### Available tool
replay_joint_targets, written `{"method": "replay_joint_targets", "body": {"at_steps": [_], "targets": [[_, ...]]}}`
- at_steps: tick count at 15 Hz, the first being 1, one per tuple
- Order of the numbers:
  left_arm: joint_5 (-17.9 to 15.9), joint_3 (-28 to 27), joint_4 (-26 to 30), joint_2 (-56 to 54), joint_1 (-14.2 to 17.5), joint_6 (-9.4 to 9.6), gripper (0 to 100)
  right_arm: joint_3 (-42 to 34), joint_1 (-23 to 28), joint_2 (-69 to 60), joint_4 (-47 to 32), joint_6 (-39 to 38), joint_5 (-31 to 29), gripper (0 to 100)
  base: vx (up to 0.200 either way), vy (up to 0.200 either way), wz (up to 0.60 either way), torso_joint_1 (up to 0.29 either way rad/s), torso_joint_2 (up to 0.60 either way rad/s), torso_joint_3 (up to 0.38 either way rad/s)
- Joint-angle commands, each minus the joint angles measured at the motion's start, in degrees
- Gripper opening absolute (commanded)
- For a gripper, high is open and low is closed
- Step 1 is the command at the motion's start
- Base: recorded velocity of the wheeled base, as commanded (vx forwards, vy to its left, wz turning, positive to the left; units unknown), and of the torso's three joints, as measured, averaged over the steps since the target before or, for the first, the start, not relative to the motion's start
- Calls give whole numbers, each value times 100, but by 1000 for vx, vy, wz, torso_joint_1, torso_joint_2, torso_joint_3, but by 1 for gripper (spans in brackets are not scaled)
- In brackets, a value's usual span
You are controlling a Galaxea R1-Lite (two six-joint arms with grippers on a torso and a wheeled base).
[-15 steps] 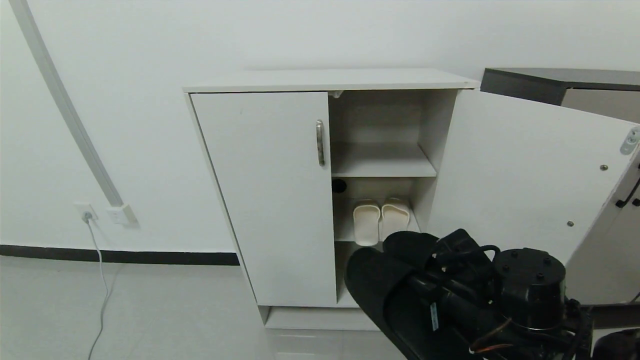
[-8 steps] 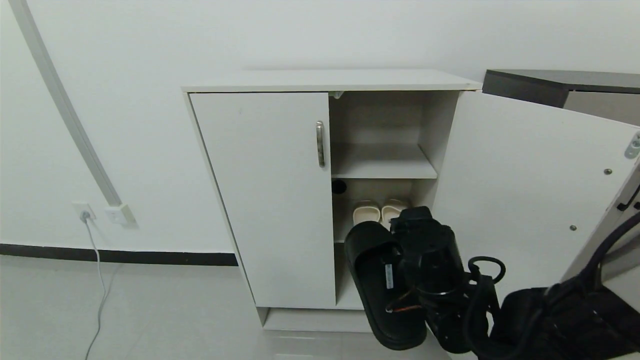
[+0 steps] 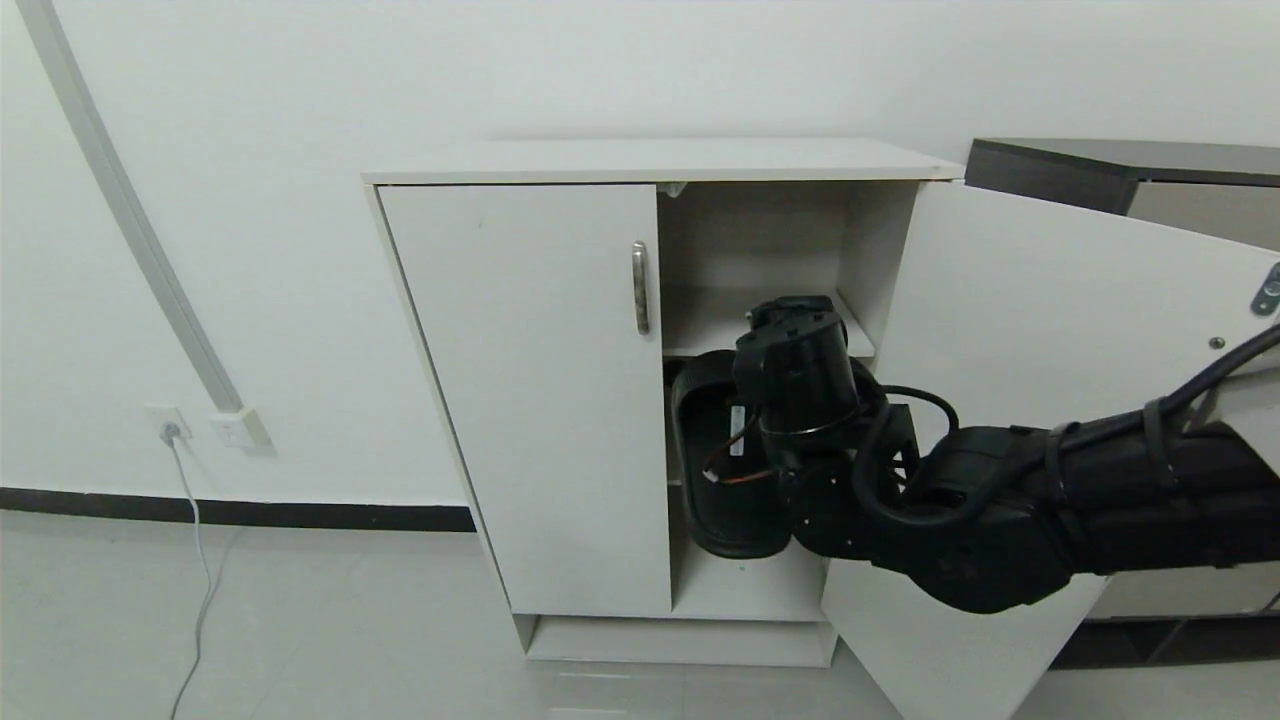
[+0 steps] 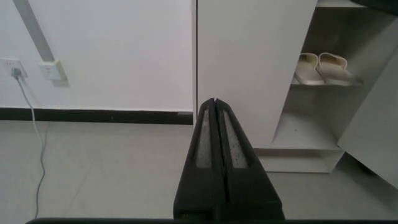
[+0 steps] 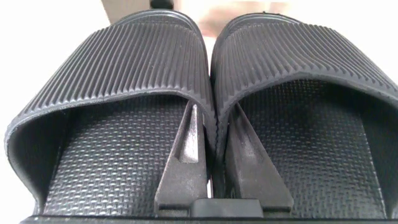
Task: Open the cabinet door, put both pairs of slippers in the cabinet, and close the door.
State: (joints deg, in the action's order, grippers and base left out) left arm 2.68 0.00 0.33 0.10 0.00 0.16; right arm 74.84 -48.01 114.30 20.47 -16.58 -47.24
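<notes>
The white cabinet (image 3: pixel 520 400) has its left door closed and its right door (image 3: pixel 1050 330) swung wide open. My right arm's wrist (image 3: pixel 800 370) is in front of the opening at the height of the middle shelf. It holds the pair of black slippers (image 3: pixel 710 460) upright there. In the right wrist view my right gripper (image 5: pixel 213 124) is shut on the black slippers (image 5: pixel 137 93), one finger inside each, pinching their inner walls together. A pair of white slippers (image 4: pixel 323 67) lies on the middle shelf. My left gripper (image 4: pixel 214 104) hangs shut and empty above the floor, left of the cabinet.
A dark-topped unit (image 3: pixel 1120 165) stands right behind the open door. A wall socket with a hanging cable (image 3: pixel 172 432) and a slanted cable duct (image 3: pixel 130 220) are on the left wall. The bottom shelf (image 3: pixel 740 590) is bare, and open floor lies to the left.
My right arm has carried the black slippers up and forward, from low in front of the cabinet to just in front of the opening. It now hides the white slippers in the head view.
</notes>
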Motion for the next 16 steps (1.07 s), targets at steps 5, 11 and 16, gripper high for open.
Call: {"method": "replay_joint_targets", "body": {"at_steps": [5,11,16], "targets": [[4,0,2,-1,0,2,0,303,125,128,-8,129,-13,0,0,0,0,0,0,0],[4,0,2,-1,0,11,0,338,151,119,-8,137,-5,0,167,0,0,-2,4,3],[4,0,2,-1,0,11,0,338,160,110,1,146,-13,0,200,0,0,3,1,4]]}}
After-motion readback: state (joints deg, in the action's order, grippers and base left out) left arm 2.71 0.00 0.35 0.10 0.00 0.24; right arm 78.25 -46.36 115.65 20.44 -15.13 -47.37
